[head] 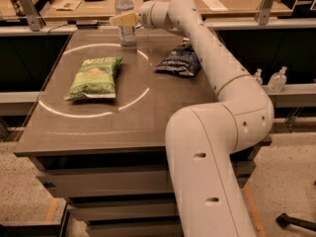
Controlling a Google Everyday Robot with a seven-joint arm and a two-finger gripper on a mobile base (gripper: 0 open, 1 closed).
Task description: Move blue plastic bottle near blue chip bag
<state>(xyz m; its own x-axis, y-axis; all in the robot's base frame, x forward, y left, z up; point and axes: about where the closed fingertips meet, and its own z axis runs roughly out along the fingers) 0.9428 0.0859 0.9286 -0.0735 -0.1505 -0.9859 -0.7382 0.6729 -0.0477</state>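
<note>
The blue plastic bottle (127, 35) stands upright at the far edge of the table (128, 117), and the blue chip bag (178, 61) lies well apart from it, to the right and a little nearer the camera. By that layout the move itself is not yet done. The tool (123, 19) is right at the bottle, about mid-height, with its pale tip crossing the front of the bottle. It looks set for a grasp, but I cannot tell whether it has closed on the bottle. What is left, as I judge it, is to secure the hold, lift, carry the bottle rightward and set it down upright just beside the bag.

A green chip bag (94, 76) lies flat on the left half of the table, off the likely path. The stretch of table between bottle and blue bag shows nothing on it. The robot's own arm (217, 63) reaches over the blue bag's right side, which may crowd the set-down spot. 2 small pump bottles (278, 79) stand off the table, far right.
</note>
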